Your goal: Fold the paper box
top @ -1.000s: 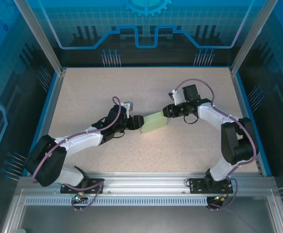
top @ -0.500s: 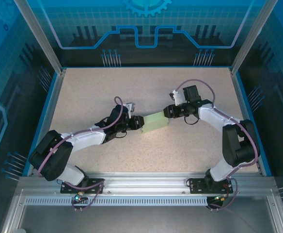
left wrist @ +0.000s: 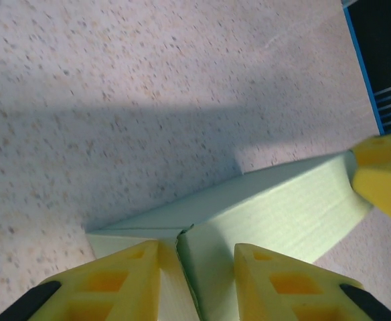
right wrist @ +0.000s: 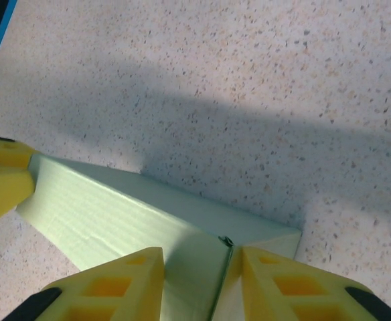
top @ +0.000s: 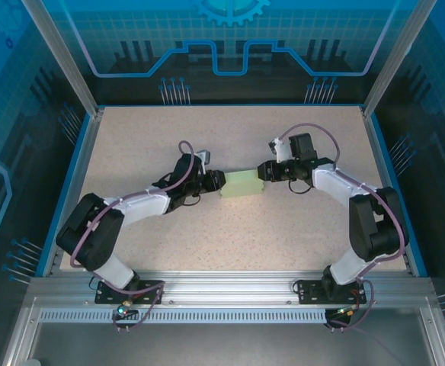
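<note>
We have the paper box [top: 240, 184] near the middle of the table [top: 146, 137], a little toward the table's far rim. It is partly folded up into a small mint-green box, not lying as an open cut-out. The left gripper [top: 216, 181] has its jaws drawn partway in and pinched on the end of the box that faces the table's left rim. Its yellow fingers [left wrist: 125, 281] sit either side of the seam where two panels meet at that corner. The right gripper [top: 262, 171] is set much the same, partly closed and clamped on the end facing the table's right rim, its fingers [right wrist: 282, 284] straddling a like seam. We cannot tell whether the box rests on the table's surface or is held just off it. As we judge it, the step in hand is pressing the two end closures home so that the folds hold. To do this well we should squeeze squarely across each seam, not at a slant, so that the thin card creases along its scored line and does not buckle. We should push both ends with equal force along the table's width, so the box neither bows in the middle nor slides toward one rim. The pressure should stay gentle, since this card dents easily.
</note>
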Robot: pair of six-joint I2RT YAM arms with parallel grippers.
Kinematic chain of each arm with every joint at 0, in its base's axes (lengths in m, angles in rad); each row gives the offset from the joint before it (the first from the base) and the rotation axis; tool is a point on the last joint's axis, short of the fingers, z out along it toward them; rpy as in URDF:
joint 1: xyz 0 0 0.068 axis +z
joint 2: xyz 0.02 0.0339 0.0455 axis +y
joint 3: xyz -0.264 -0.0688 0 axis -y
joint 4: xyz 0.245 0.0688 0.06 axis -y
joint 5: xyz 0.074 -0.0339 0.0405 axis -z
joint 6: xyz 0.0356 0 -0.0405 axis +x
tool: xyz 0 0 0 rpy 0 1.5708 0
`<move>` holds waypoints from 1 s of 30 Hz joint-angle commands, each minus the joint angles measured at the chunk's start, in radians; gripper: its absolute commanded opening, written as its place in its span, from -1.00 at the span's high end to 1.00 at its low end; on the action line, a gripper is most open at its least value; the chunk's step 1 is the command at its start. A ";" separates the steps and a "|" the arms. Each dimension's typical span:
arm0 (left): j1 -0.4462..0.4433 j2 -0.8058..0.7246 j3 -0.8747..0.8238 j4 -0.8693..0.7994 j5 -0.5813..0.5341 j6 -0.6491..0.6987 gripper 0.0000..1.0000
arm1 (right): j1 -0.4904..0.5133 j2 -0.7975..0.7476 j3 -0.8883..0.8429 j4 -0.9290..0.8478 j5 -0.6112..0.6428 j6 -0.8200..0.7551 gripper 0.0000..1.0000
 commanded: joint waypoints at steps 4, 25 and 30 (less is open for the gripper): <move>0.045 0.107 0.195 0.017 0.057 0.083 0.34 | 0.029 0.129 0.181 0.082 -0.097 0.028 0.30; 0.073 0.199 0.223 0.051 0.065 0.125 0.14 | 0.050 0.189 0.173 0.118 0.017 -0.021 0.21; 0.065 0.154 0.130 0.105 0.075 0.090 0.07 | 0.069 0.133 0.088 0.141 0.051 -0.008 0.16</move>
